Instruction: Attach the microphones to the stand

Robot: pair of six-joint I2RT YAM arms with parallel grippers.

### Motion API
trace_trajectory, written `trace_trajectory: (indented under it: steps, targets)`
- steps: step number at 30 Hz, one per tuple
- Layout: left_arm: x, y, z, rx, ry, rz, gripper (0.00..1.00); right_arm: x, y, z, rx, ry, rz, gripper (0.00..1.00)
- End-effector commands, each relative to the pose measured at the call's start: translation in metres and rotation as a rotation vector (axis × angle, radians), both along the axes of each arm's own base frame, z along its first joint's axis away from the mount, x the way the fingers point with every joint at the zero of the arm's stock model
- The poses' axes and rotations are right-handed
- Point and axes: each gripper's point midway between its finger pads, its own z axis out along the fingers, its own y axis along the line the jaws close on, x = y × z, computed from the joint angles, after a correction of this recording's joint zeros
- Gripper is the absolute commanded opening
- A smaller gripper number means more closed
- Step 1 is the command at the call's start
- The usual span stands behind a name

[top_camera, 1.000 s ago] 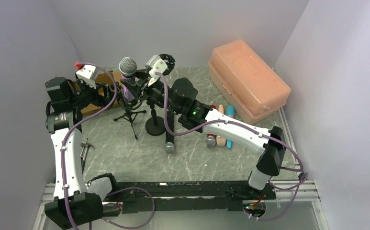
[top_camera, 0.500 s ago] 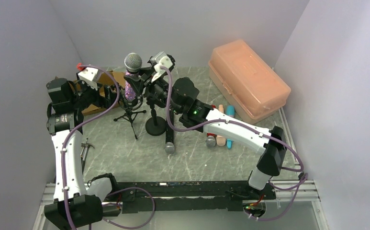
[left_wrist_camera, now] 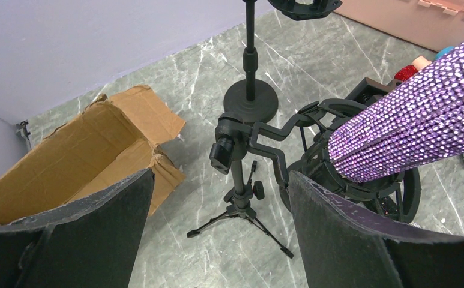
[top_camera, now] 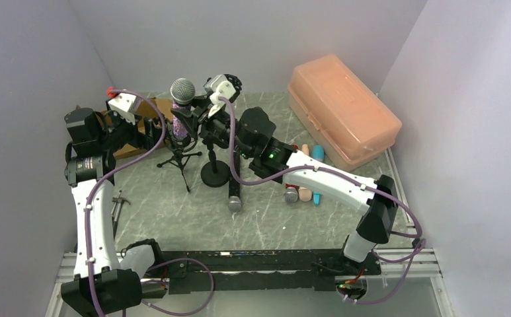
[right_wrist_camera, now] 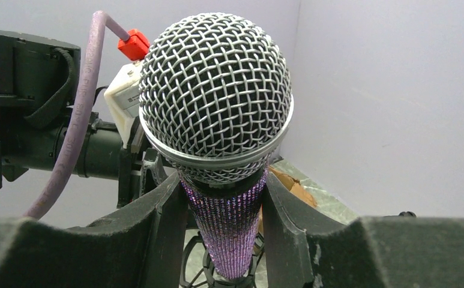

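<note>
a: which mic, and what does it look like?
b: purple microphone [right_wrist_camera: 217, 90]. round silver mesh head with a silver band under it, body covered in small purple rhinestones, tapering toward the lower end.
a: where is it?
b: up off the worktop [top_camera: 173, 218], nearly upright with the head on top. my right hand [right_wrist_camera: 226, 222] is clamped on the body just under the head, one finger on each side. the lower end is down at the black ring clip of the tripod stand [left_wrist_camera: 238, 174]. i can't tell if it's seated.
a: left hand?
b: left hand [left_wrist_camera: 218, 177] has its fingers wide apart and holds nothing. it sits near the tripod stand, facing it.
a: other mics?
b: black microphone [top_camera: 235, 188] lies on the worktop by the round-base stand [top_camera: 214, 173]. the red microphone [top_camera: 292, 193], peach microphone [top_camera: 305, 153] and light blue microphone [top_camera: 318, 173] lie side by side, partly under my right arm.
a: anything else?
b: an open cardboard box [left_wrist_camera: 67, 162] behind the tripod stand and a peach plastic case [top_camera: 342, 109] at the far right.
</note>
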Motion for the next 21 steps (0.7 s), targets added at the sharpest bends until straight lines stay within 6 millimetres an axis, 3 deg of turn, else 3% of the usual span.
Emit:
trace_trajectory:
  steps: [1,21]
  targets:
    - [-0.003,-0.002,-0.009,0.004,0.025,-0.006,0.87,0.020,0.009,-0.044,-0.187,0.025,-0.039,0.00]
    - [-0.002,-0.005,-0.009,-0.002,0.025,-0.019,0.86,0.023,0.015,-0.127,-0.321,0.150,-0.035,0.00]
